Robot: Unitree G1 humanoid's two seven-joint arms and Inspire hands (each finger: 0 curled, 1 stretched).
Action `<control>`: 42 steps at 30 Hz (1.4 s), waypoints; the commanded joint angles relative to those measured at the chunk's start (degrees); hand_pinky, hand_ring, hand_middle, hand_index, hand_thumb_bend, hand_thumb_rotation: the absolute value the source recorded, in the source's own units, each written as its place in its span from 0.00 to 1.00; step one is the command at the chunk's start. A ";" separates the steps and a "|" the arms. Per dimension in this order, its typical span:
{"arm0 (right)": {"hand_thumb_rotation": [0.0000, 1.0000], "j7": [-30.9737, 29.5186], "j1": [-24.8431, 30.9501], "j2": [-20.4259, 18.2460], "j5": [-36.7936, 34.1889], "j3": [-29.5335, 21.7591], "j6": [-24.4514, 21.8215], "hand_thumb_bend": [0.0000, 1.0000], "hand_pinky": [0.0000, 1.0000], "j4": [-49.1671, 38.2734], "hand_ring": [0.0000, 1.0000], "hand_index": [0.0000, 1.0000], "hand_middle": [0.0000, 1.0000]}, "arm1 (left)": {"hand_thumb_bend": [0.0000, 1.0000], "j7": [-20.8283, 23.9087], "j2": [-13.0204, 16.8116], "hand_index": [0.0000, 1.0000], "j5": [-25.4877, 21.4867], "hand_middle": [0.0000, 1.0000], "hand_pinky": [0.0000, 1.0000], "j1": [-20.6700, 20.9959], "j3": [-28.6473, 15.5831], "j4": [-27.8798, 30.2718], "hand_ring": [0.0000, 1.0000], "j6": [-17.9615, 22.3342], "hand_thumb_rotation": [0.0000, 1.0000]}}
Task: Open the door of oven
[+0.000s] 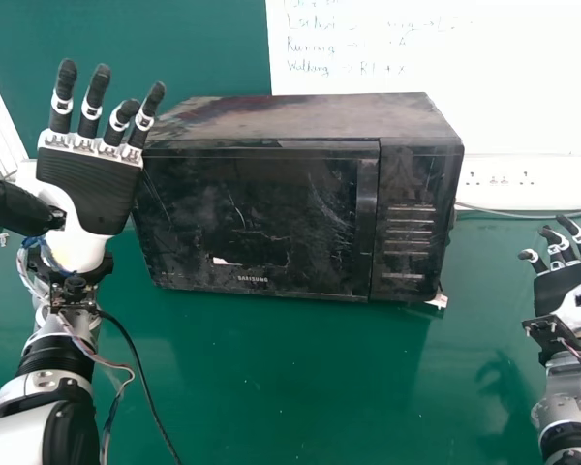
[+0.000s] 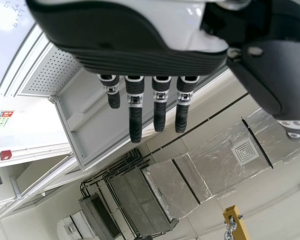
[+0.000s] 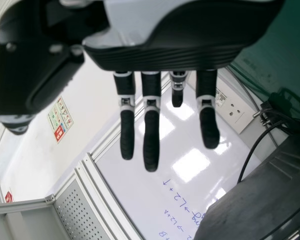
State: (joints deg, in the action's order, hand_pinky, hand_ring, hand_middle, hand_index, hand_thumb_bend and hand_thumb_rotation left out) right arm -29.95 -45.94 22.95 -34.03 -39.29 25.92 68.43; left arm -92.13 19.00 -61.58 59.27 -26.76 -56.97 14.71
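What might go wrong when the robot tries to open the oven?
The left hand is by the oven's left end, while the strip that looks like the door's handle is at the other side, so it might bump the oven instead. The black cable by its arm could snag. The oven might also slide on the table when pulled.

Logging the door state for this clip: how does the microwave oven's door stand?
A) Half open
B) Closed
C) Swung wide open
B: the door lies flush with the control panel across the front of the microwave oven.
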 commanded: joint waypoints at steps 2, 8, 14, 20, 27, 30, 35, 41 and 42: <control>0.95 -0.22 0.30 0.43 0.07 -0.12 0.21 1.00 0.65 -0.39 0.78 0.87 0.91 | 1.00 -0.37 -1.04 0.54 -0.33 0.40 0.22 -0.11 -0.62 0.44 0.30 1.48 0.82; 0.95 0.05 0.28 0.41 0.20 -0.09 0.45 1.00 0.65 -0.30 0.79 0.87 0.91 | 1.00 -0.37 -1.69 0.52 -0.78 0.44 0.25 -0.02 -0.72 0.60 0.34 0.57 0.82; 0.95 -0.71 0.25 0.38 -0.11 -0.28 0.37 1.00 0.78 -0.34 0.91 0.89 0.94 | 1.00 -0.37 -1.90 0.48 0.10 0.45 0.22 0.17 -1.19 -0.03 0.33 1.97 0.79; 0.94 -0.66 0.05 0.38 -0.55 -0.64 -0.24 1.00 0.82 -0.24 0.95 0.90 0.97 | 1.00 -0.37 -0.71 0.49 1.40 0.49 0.29 0.63 0.06 -0.43 0.39 1.59 0.77; 0.96 -0.81 0.07 0.31 -0.31 -0.62 0.06 1.00 0.85 -0.33 0.98 0.91 0.98 | 1.00 -0.37 -0.79 0.48 2.70 0.56 0.33 1.41 -0.17 -1.66 0.47 6.37 0.81; 0.96 -0.62 0.13 0.33 -0.09 -0.49 0.32 1.00 0.84 -0.32 0.97 0.91 0.98 | 1.00 -0.37 -0.71 0.50 3.01 0.59 0.35 1.18 1.01 -0.90 0.49 7.73 0.84; 0.97 0.06 0.05 0.36 0.26 -0.28 0.48 1.00 0.84 -0.26 0.97 0.90 0.98 | 1.00 -0.37 -1.21 0.53 3.59 0.62 0.39 1.49 1.84 -1.41 0.53 11.33 0.92; 0.97 -1.04 0.02 0.39 -0.30 -0.62 0.07 1.00 0.86 -0.17 0.97 0.91 0.99 | 1.00 -0.37 -2.30 0.50 8.03 0.61 0.33 2.11 0.38 -6.10 0.52 20.00 0.99; 0.97 -1.10 0.01 0.40 -0.35 -0.65 -0.01 1.00 0.86 -0.16 0.97 0.92 0.99 | 1.00 -0.37 -2.33 0.50 8.97 0.61 0.33 2.27 0.35 -6.65 0.52 21.26 1.00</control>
State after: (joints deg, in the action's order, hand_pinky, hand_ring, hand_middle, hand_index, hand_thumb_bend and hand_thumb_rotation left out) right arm -30.48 -45.94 22.99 -34.20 -39.74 25.90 68.43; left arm -92.12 16.88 -53.97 60.37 -25.90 -62.53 34.21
